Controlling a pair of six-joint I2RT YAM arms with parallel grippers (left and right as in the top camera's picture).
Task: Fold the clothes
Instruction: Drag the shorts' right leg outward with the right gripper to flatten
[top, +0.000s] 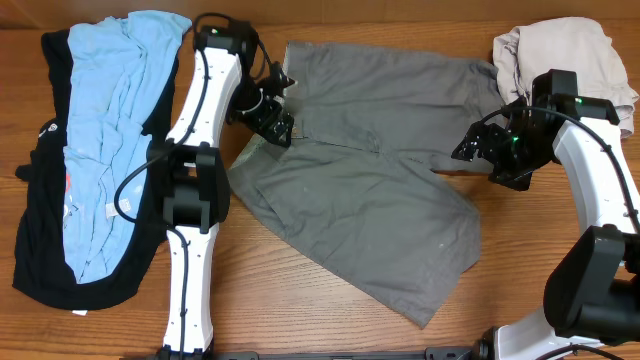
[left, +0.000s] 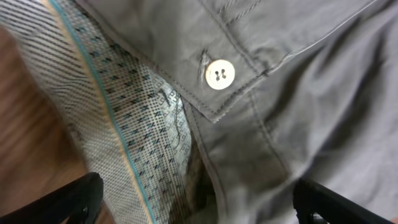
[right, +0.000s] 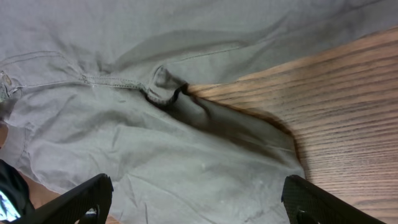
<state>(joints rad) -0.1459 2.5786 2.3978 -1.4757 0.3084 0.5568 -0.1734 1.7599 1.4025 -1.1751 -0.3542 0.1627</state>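
Observation:
The grey shorts (top: 350, 190) lie spread on the table's middle, waistband to the left, two legs to the right. My left gripper (top: 272, 118) is open just above the waistband; its wrist view shows the shorts' button (left: 219, 74) and pale patterned lining (left: 124, 130) between the wide-apart fingers (left: 196, 208). My right gripper (top: 478, 152) is open over the crotch where the legs part; the right wrist view shows the grey cloth (right: 186, 162) under its fingers (right: 196, 205). A light-blue shirt (top: 115, 130) lies on a black garment (top: 40, 230) at the left.
A beige garment (top: 560, 50) is bunched at the back right corner, by the right arm. Bare wooden table (top: 300, 320) shows along the front and between the legs of the shorts (right: 348, 106).

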